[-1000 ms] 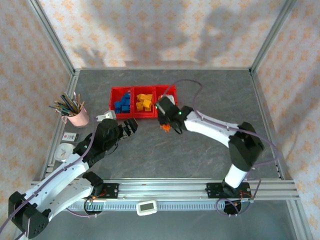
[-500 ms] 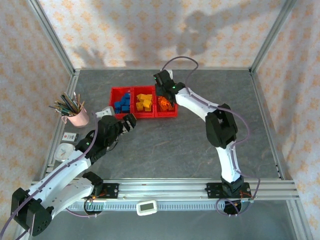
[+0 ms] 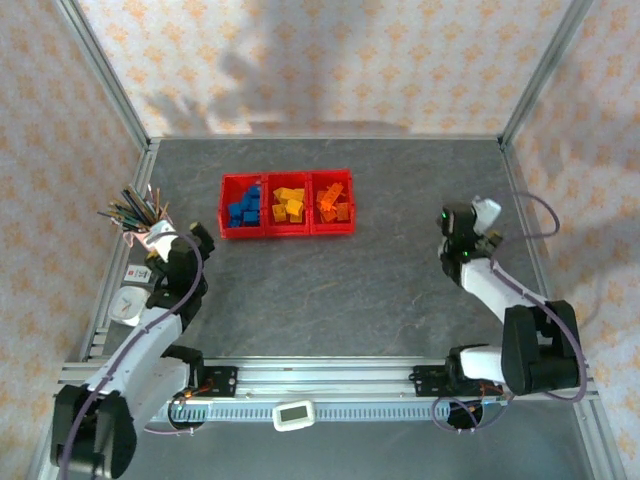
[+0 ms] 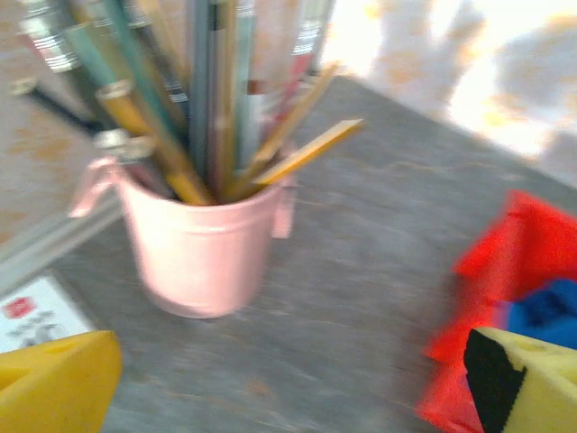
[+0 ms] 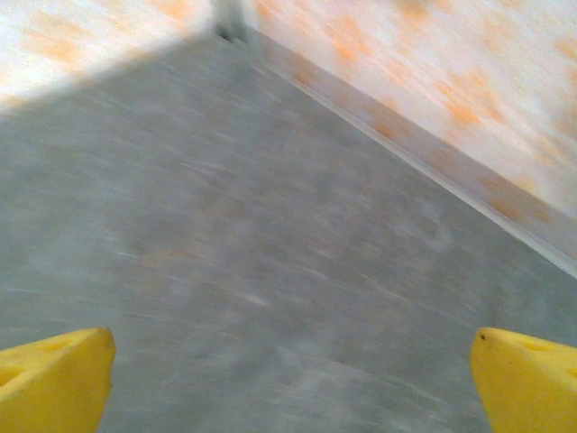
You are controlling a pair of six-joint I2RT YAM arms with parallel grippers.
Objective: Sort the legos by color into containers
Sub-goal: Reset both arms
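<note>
Legos [image 3: 290, 205] lie sorted inside the containers [image 3: 300, 231], which sit on the grey bench [image 3: 350, 290] in the upper middle of the overhead frame. Blue bricks [image 3: 245, 210] are in the left bin, yellow bricks [image 3: 289, 204] in the centre bin and orange bricks [image 3: 333, 203] in the right bin.

The left hand [image 4: 288, 386] has its two yellow fingers [image 4: 56, 381] spread wide, one at each lower corner of its wrist view, with nothing between them. Ahead of it a pink cup [image 4: 203, 248] stands upright on the bench, packed with coloured pencils [image 4: 212, 99] (the picture is blurred, so fine detail is lost). A corner of the red containers shows at the right edge of that view with a blue brick inside, well apart from the cup. A small white card [image 4: 32, 316] lies flat at the lower left, near the cup's foot. From overhead this arm sits at the left edge of the frame, its hand just beside the cup.

The right hand [image 5: 288, 383] is likewise spread wide and holds nothing. Its fingers sit in the two lower corners of its wrist view, and between them grey bench runs up to the patterned wall [image 5: 433, 81] at the upper right. From overhead the right arm is folded at the right side of the frame, its hand well apart from the containers.
</note>
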